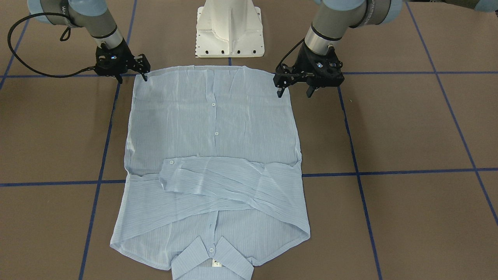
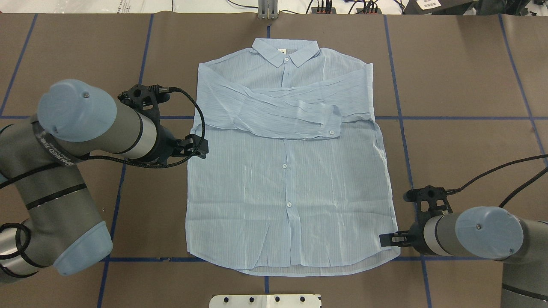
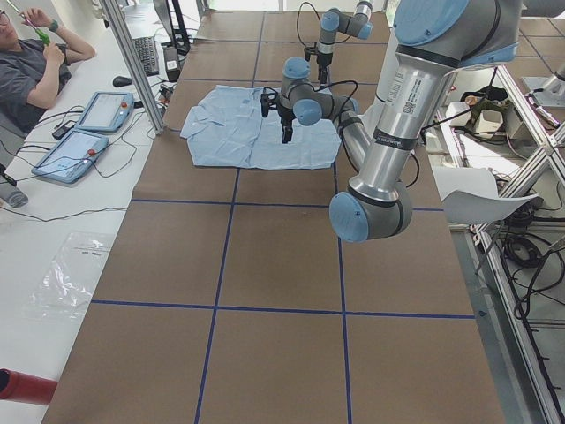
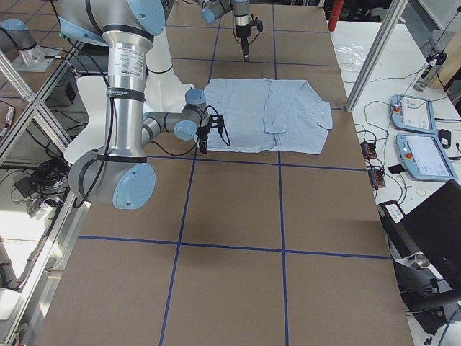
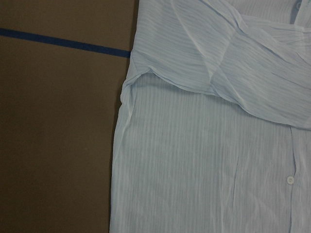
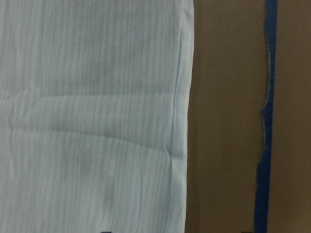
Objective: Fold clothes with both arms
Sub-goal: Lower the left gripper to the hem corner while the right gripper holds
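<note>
Brown table [image 1: 408, 128] carries the shirt [image 1: 214, 116] flat at its middle, and we judge it thin and limp, best pinched at the corners of its hem [image 1: 218, 67], while our left gripper [image 1: 295, 93] and right gripper [image 1: 132, 79] hover spread beside its side edges.

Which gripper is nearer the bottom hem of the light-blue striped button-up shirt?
Right. The right gripper sits low at one corner of the shirt hem. The left gripper hovers higher, over the opposite side edge.

Brown table [image 2: 462, 64] gridded with blue tape [image 2: 471, 117], aluminium frame [image 3: 131, 62] beside.
</note>
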Robot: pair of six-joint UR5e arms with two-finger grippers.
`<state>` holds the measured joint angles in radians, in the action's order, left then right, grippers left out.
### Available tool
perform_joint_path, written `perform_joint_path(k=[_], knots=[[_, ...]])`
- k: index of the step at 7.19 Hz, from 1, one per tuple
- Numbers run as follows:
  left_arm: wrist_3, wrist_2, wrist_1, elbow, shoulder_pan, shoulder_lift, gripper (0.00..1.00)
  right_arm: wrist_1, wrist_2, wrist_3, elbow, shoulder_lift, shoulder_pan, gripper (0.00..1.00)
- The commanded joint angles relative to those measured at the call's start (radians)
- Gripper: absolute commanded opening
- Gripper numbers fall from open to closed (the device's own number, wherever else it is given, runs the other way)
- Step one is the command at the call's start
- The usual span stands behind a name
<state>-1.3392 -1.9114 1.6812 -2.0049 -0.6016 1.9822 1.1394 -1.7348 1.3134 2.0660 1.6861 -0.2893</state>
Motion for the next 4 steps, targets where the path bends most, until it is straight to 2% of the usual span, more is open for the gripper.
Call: perform_joint_path(k=[1,2,4], knots=[[0.0,0.0,0.0,0.0,-0.001,0.001,1.0,0.0,-0.006,0.001,-0.023,-0.012,0.025,0.73],[0.0,0.0,0.0,0.0,-0.001,0.001,1.0,0.0,-0.009,0.001,-0.038,-0.031,0.029,0.68],[0.0,0.002,0.0,0.002,-0.004,0.001,1.0,0.0,-0.026,0.0,-0.038,-0.031,0.027,0.36]])
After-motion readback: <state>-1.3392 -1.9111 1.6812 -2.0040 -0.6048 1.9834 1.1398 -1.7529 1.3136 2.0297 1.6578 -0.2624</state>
